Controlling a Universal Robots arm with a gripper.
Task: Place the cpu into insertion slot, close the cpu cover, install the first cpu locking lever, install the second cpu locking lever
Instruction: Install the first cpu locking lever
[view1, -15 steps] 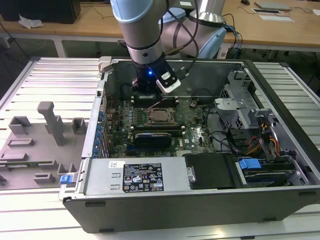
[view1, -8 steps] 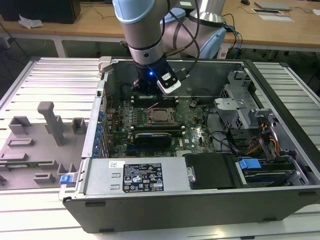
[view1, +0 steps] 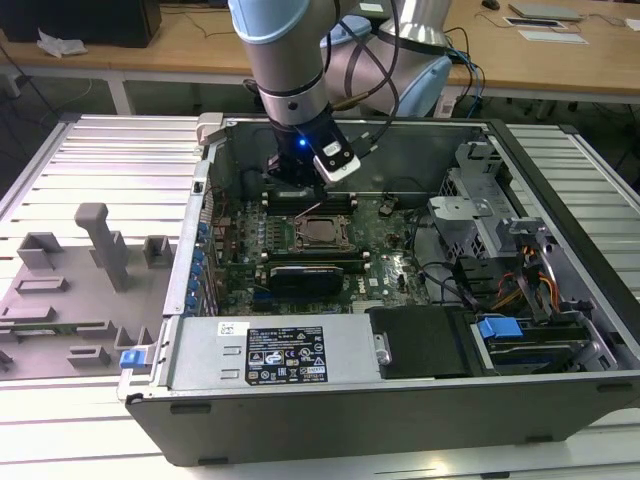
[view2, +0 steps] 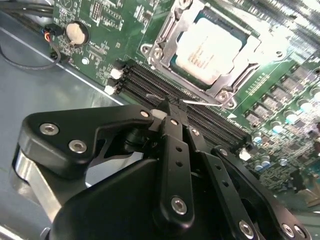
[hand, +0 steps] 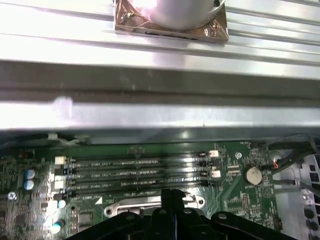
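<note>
The cpu (view2: 210, 47) lies in the slot (view2: 172, 61) on the motherboard (view2: 100, 20), the cover (view2: 164, 42) lies flat around it, and the gripper (view2: 170, 107), fingers pressed together on the thin metal locking lever, hangs just beside, over the memory slots (view2: 145, 80).

Matt metal cpu (view2: 212, 47), glossy black tool (view2: 169, 111)

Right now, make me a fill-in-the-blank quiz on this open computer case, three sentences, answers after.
The flat square silvery-topped cpu sits on the ____ motherboard. The thin grey metal cpu cover over it is ____, not open. The black gripper, jaws shut, hangs by the long black ____ slots.
Missing words: green; closed; memory.
</note>
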